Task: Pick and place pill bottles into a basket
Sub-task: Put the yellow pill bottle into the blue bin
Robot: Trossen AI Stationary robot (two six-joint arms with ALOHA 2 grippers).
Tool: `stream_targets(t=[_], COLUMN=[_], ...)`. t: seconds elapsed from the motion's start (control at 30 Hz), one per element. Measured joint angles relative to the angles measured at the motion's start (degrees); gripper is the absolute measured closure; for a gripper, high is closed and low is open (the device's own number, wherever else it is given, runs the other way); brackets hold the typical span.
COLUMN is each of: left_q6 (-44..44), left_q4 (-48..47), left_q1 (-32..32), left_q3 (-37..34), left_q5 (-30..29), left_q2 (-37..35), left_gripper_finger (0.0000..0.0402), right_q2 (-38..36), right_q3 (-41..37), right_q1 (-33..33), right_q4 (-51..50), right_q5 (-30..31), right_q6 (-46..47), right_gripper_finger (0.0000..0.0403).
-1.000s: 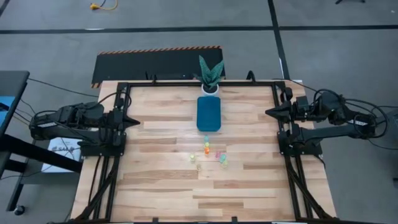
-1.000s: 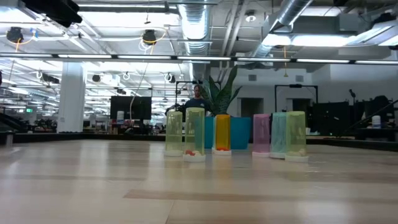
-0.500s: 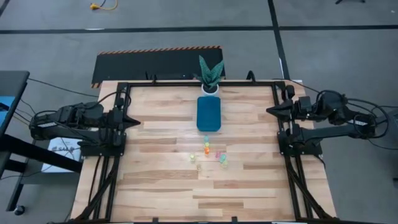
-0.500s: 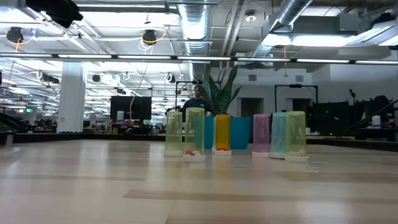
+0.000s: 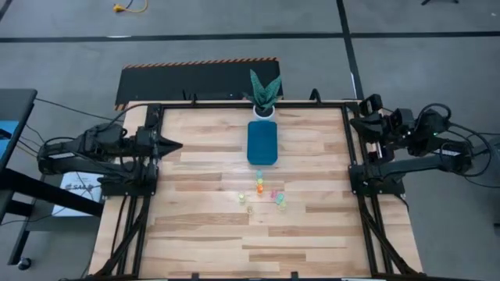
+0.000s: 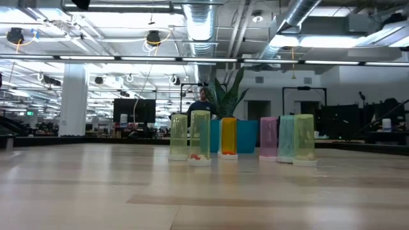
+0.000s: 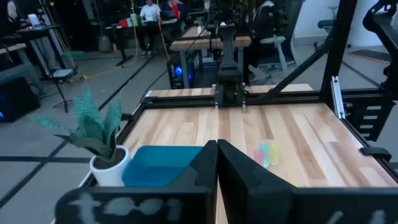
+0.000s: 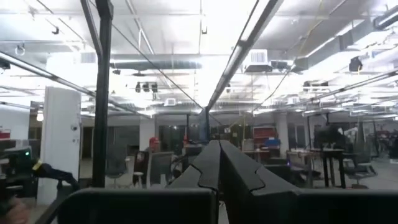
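**Bottles stand loose beside the basket, both arms at the table's edges**

The teal basket (image 5: 262,143) lies near the far middle of the wooden table (image 5: 203,234), its long side running away from the white pot with a green plant (image 5: 264,95), which stands just behind it. The pill bottles (image 5: 262,193) stand upright in a small loose cluster on the bare wood just in front of the basket, on the side away from the plant; none is inside it. In the low view they read as a row of translucent cylinders: yellow-green, orange, pink and pale green, with the basket's blue showing behind them.

The left gripper (image 5: 173,144) hangs over the table's left edge, well apart from the basket and pointing toward it, its fingers pressed together and holding nothing. The right gripper (image 5: 355,124) sits at the right edge, also far from the basket, raised and tilted upward toward the room's ceiling, fingers likewise closed on nothing.
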Motion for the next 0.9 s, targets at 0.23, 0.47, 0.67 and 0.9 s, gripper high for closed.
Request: stream_targets(t=[0.23,0.47,0.67,0.9], left_q6=[-1.94,3.46,6.26,4.84], left_q4=[1.29,3.11,3.09,1.5], left_q1=[0.0,0.0,-0.02,-0.02], left_q3=[0.0,-0.04,-0.07,-0.07], left_q5=[0.06,-0.14,0.38,1.63], left_q2=[9.0,20.74,23.67,19.77], left_gripper_finger=[0.0401,0.0401,0.0401,0.0401], right_q2=[0.77,2.29,6.58,13.95], right_q3=[-0.03,0.04,0.0,-0.04], right_q1=[-0.11,-0.11,-0.11,0.84], right_q4=[-0.27,-9.12,-23.58,-32.56], right_q5=[2.64,8.75,15.07,14.88], right_q6=[-0.79,-8.75,-6.41,0.53], right_gripper_finger=[0.0403,0.0403,0.0403,0.0403])
